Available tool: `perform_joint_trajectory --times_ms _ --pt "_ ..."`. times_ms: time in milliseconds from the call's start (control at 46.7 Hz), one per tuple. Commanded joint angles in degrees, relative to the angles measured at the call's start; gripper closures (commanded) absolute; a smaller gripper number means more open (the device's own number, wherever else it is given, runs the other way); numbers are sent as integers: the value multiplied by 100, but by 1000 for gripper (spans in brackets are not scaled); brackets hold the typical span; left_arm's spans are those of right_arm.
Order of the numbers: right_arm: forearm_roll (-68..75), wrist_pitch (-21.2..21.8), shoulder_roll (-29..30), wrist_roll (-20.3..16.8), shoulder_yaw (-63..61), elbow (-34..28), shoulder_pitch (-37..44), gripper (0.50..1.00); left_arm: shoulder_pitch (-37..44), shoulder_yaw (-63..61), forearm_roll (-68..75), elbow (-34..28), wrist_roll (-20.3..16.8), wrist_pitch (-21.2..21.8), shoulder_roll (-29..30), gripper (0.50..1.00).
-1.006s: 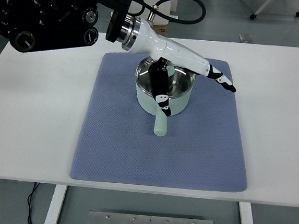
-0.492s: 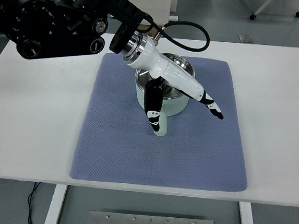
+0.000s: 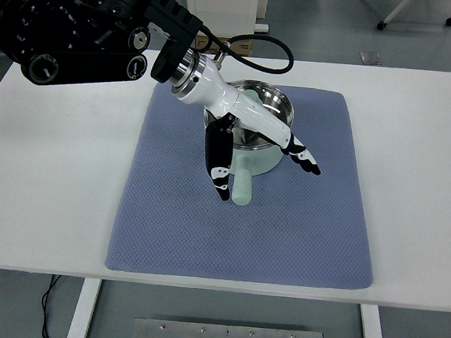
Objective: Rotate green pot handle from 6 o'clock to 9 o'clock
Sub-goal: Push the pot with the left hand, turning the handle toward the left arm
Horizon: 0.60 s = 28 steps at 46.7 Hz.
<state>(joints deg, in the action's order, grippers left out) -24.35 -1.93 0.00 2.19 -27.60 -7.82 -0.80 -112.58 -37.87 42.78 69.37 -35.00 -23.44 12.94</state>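
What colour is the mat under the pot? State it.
Blue-grey with a fine dotted weave, the mat shows best in the top view.

Top view | green pot (image 3: 268, 153) on blue mat (image 3: 299, 231), handle (image 3: 242, 186) pointing toward the near table edge | left hand (image 3: 248, 139) over the pot, fingers spread; one finger (image 3: 219, 164) hangs just left of the handle, others (image 3: 304, 157) extend right | mat on white table (image 3: 41, 200)
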Motion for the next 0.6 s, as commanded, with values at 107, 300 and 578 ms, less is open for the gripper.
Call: perform_joint_trajectory --times_ms 107,300,578 --pt "0 0 0 0 0 0 -8 500 -1 -1 899 -2 0 15 -160 500" --pt "0 0 0 0 0 0 1 500 52 -10 1163 -2 0 -3 -292 500" --pt "0 0 0 0 0 0 1 500 236 -10 1637 -143 0 6 -538 500"
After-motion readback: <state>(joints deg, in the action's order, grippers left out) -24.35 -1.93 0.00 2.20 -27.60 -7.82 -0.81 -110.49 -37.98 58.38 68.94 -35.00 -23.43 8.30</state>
